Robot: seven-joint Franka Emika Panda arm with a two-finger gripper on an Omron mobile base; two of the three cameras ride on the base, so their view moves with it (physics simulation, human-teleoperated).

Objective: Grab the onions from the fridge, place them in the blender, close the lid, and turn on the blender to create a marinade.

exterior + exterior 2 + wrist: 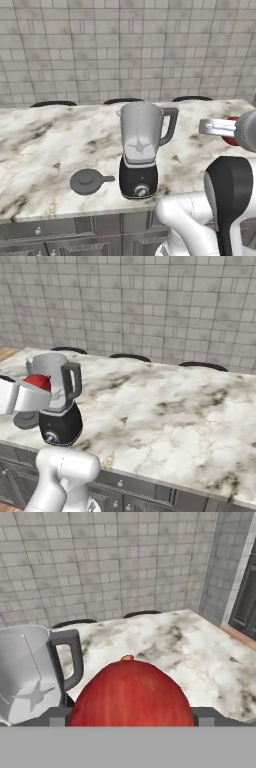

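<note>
The gripper point(131, 719) has one onion point(131, 694) pinched between its two fingers, spread wide around it. From the hand's own view the red bulb sits right in front of the lens, bulging up from between the finger tips, with a tiny orange stub on top. In the left base view you catch a bit of red point(231, 136) poking out behind the wrist, off to the right of the blender point(141, 150) and held above the marble counter point(45, 145). From the right base view the onion point(38, 382) lines up in front of the jar, so I can't tell how close it really is to the jar's mouth.

Count-wise: one onion that I can see, one blender, one lid point(88, 181). The jar is open at the top with its blades showing at the bottom and the handle pointing right in the left base view. The lid lies flat on the counter just left of the black base, not touching it, its little tab pointing toward the base. Three dark chair backs point(123, 101) peek over the far edge of the counter, against the tiled wall point(125, 45).
</note>
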